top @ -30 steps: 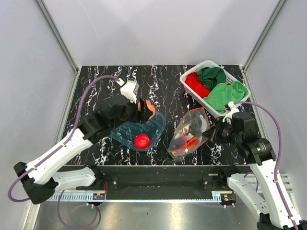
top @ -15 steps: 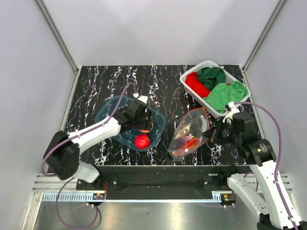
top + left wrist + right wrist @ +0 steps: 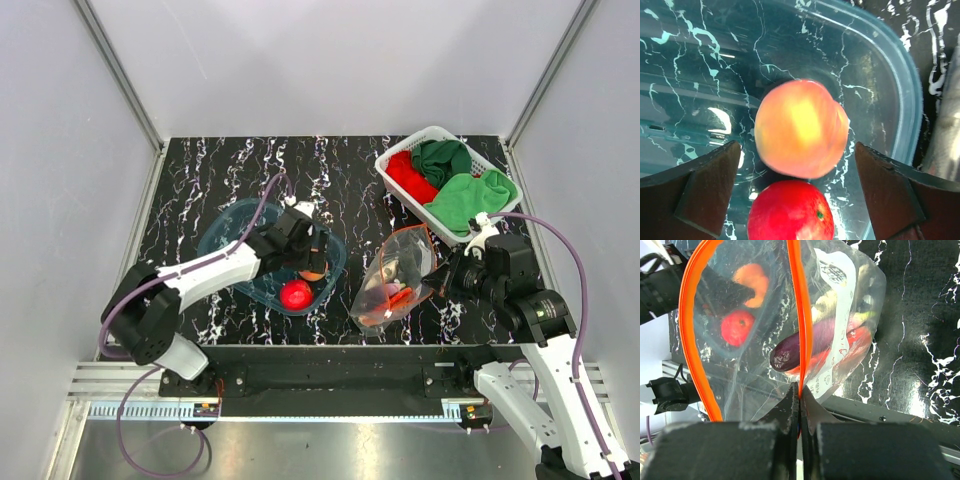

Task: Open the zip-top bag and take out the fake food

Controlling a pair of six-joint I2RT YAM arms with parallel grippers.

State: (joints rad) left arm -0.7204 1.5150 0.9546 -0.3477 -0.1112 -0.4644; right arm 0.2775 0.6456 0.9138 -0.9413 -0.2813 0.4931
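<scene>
Overhead, one zip-top bag lies on the marbled table at about 4 o'clock from its centre. Its long axis runs from 1 o'clock to 7 o'clock. The right wrist view shows its mouth gaping toward that camera, the two orange-red lips well apart. The right gripper is clamped tight on one lip of the strip, at the bag's 3 o'clock side. One dark purple aubergine-shaped piece shows inside the bag, with other pieces too blurred to name.

Two pieces of fake food sit outside the bag, in one blue tub at 8 o'clock from the table's centre. They are one peach-coloured fruit and one glossy red fruit, touching, the red at the peach's 6 o'clock in the left wrist view. The left gripper hangs over them with its jaws spread wide, one finger either side of the pair, holding nothing.

One white basket stands at 2 o'clock, holding three cloths: one red cloth and two green cloths.
</scene>
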